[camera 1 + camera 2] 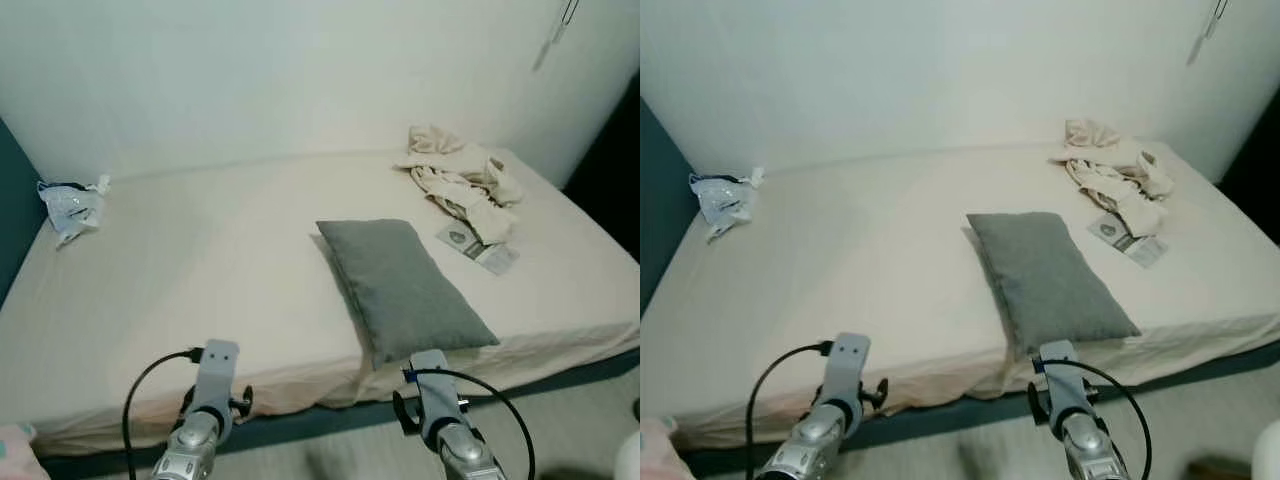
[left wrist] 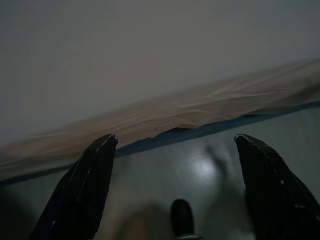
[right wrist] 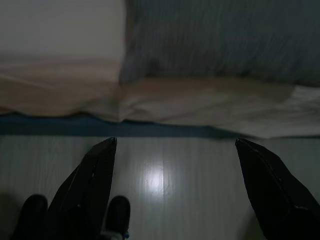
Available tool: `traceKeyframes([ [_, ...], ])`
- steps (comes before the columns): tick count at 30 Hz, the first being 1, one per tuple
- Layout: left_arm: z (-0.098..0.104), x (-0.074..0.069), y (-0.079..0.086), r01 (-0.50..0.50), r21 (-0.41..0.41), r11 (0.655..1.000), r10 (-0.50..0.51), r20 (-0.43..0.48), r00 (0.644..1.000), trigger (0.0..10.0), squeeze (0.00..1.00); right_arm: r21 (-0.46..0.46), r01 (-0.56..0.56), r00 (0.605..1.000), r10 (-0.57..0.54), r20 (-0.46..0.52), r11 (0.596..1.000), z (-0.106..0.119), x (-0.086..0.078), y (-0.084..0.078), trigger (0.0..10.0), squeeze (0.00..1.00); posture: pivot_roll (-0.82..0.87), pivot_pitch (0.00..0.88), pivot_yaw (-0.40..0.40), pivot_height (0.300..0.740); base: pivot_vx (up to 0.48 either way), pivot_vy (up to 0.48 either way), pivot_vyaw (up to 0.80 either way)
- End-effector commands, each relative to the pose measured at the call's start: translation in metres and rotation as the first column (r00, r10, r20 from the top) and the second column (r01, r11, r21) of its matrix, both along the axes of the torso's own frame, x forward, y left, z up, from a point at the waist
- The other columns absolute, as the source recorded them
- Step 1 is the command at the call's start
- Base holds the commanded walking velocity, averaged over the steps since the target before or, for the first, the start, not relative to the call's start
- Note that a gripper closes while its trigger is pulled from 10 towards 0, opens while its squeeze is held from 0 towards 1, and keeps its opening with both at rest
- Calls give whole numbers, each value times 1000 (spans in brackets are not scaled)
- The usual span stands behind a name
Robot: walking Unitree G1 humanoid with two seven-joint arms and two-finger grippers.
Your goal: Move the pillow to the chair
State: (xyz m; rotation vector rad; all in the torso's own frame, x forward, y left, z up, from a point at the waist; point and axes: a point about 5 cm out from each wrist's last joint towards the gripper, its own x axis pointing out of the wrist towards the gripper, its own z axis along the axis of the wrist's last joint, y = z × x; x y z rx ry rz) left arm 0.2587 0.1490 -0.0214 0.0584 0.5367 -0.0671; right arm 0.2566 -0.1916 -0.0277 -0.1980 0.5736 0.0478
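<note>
A grey pillow (image 1: 403,285) lies flat on the bed (image 1: 200,280), near its front edge and right of the middle. The same pillow (image 3: 220,40) appears ahead of my right gripper (image 3: 175,150), which is open over the floor just short of the bed's edge. My left gripper (image 2: 175,145) is open too, held low in front of the bed side, left of the pillow. Both silver wrists stand at the bottom of the eye views. Neither gripper touches anything.
Crumpled beige cloth (image 1: 458,175) and a small flat packet (image 1: 478,246) lie at the bed's far right. A crinkled plastic bag (image 1: 70,206) sits at the far left by the wall. Pale floor (image 3: 165,175) runs along the bed's blue base.
</note>
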Motion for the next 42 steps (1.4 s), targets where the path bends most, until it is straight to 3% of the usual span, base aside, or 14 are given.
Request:
traceKeyframes([
  [1,-2,-3,-4,27,-7,1000,-27,-5,1000,10000,0,33,16,1000,-15,-16,999,-1,1,3,10000,0,-26,48,-74,740,0,0,0],
  [2,-3,-4,-4,47,8,999,-47,-11,999,10000,0,38,16,1000,-15,-24,999,-2,1,4,10000,0,-26,64,-80,740,0,0,0],
  [5,-5,-6,6,-59,-2,998,59,-14,998,10000,0,24,-67,998,67,1,997,1,4,18,10000,0,-28,49,-78,740,0,0,0],
  [10,-4,-5,5,-37,16,999,38,-10,999,10000,0,34,-62,998,62,17,997,4,8,19,10000,0,-35,67,-54,740,0,0,0],
  [12,-3,-4,4,1,27,1000,-1,-10,1000,10000,0,4,-46,998,46,34,999,5,8,12,10000,0,-57,71,-15,740,0,0,0],
  [17,0,1,1,30,21,999,-29,-12,999,10000,0,-8,19,999,-19,33,1000,4,2,-5,10000,0,-88,67,-3,740,0,0,0],
  [31,4,10,-15,62,-2,998,-62,-6,998,10000,0,-28,73,994,-70,83,997,9,-4,-22,10000,0,-143,71,27,740,0,0,0],
  [32,5,11,-15,68,0,998,-68,-2,998,10000,0,-38,64,992,-59,110,997,13,-2,-22,10000,0,-161,86,55,740,0,0,0],
  [34,7,14,-14,77,8,997,-78,7,997,10000,0,-101,-61,976,80,200,993,32,7,-14,10000,0,-160,88,61,740,0,0,0],
  [35,7,14,-14,77,8,997,-78,7,997,10000,0,-101,-61,976,80,200,993,32,7,-14,10000,0,-160,88,61,740,0,0,0],
  [37,13,20,-11,82,20,996,-83,34,996,10000,0,-145,-132,949,167,268,981,52,12,-13,10000,0,-167,96,82,740,0,0,0],
  [42,20,28,-9,85,27,996,-86,61,994,10000,0,-191,-133,896,201,397,972,89,14,-18,10000,0,-166,86,77,740,0,0,0],
])
